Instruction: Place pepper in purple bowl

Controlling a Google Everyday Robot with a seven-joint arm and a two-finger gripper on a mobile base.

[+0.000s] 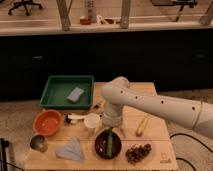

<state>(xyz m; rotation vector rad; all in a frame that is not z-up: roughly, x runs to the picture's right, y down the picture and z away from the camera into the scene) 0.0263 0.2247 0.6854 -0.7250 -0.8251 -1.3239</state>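
The gripper (112, 131) hangs just above the purple bowl (108, 145); it is open and empty. The pepper (108, 143) lies in the bowl, near the surface's (155, 137) front edge, between cloth (70, 149) and grapes (138, 152).

Gripper (111, 131) just above purple bowl (108, 145), pepper (108, 143) inside; white cup (92, 121) behind-left, grapes (138, 153) right, orange bowl (47, 122) far left, tray (67, 92) behind.
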